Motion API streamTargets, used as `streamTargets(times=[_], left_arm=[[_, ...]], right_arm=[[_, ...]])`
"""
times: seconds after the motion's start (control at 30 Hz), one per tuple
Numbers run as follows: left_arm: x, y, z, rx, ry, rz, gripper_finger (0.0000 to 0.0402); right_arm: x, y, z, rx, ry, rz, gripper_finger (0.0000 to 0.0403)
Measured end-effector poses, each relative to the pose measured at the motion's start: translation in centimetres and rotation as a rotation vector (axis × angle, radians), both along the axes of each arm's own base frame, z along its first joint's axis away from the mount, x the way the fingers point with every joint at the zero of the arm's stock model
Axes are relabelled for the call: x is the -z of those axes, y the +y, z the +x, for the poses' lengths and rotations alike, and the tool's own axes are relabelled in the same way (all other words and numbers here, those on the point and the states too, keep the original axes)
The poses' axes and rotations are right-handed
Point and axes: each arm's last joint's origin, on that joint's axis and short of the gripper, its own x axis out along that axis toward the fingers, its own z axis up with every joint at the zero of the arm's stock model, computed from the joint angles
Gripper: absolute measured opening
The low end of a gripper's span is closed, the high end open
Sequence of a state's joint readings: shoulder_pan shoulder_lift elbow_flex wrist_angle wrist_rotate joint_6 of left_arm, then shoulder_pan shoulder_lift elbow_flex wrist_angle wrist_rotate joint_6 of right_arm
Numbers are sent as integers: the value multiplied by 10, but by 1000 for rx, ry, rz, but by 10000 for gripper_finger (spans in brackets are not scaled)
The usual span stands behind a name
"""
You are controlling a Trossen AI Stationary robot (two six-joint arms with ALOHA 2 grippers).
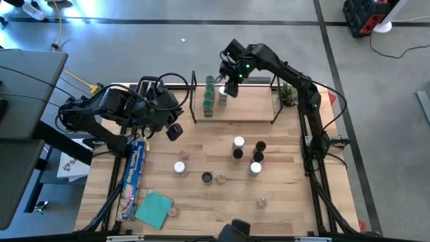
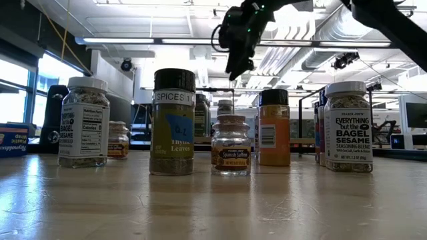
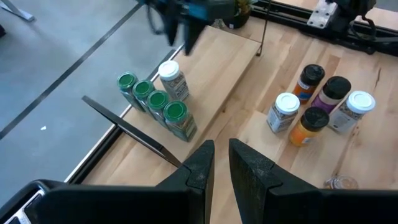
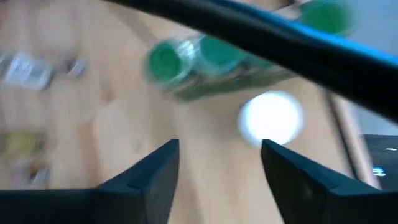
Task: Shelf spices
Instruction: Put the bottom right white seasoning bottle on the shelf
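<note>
With its fingers spread apart and empty, the right gripper [image 1: 230, 86] hangs over the shelf [image 1: 248, 107]; the white-capped jar [image 3: 171, 79] stands upright just below the gripper, beside the green-capped row [image 1: 209, 96], while the left gripper [image 1: 174, 132] waits pinched together.

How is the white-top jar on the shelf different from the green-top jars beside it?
The white-top jar has a white lid; the green-top jars have green ones. It stands alone beside them; they form a row of four. All stand upright on the shelf.
</note>
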State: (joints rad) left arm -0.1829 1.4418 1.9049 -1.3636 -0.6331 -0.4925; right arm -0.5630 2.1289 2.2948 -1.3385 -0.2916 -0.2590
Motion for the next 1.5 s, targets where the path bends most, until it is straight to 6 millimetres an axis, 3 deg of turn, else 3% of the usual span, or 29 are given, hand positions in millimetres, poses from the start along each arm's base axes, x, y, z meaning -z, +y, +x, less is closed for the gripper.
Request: streamTargets(times=[0.27,0.43,0.83,1.5], left_arm=[[0,0,0,-9,-7,-9,44],[0,0,0,-14,-11,-11,44],[0,0,0,-20,-16,-18,44],[0,0,0,-34,-28,-35,44]], right_arm=[[42,20,-8,-62,41,85,75],[82,21,-10,11,-9,64,27],[110,12,-8,113,-49,-84,18],[115,1,6,103,-162,-182,18]])
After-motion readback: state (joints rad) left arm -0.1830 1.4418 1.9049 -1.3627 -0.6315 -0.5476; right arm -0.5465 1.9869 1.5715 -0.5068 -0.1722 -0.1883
